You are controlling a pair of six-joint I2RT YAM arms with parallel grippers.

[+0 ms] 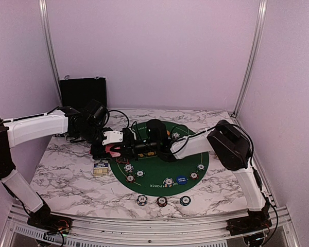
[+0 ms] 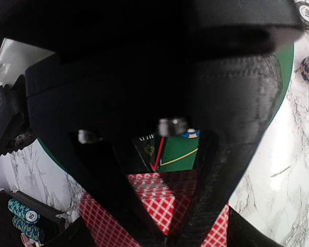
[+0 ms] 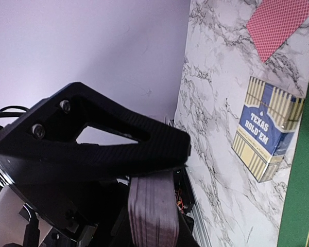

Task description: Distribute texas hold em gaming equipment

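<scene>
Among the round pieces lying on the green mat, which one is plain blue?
The blue button disc at the near edge of the mat, between two chips; the others are stripe-edged with pale centres.

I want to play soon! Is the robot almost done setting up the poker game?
About halfway, I'd guess. Done: chips lie around the green mat, and three chip piles sit by its near edge. Happening now: the right gripper looks clamped on the stack of cards, and the left gripper is over red-backed cards. Left: dealing; I only spot a loose card on the table.
</scene>
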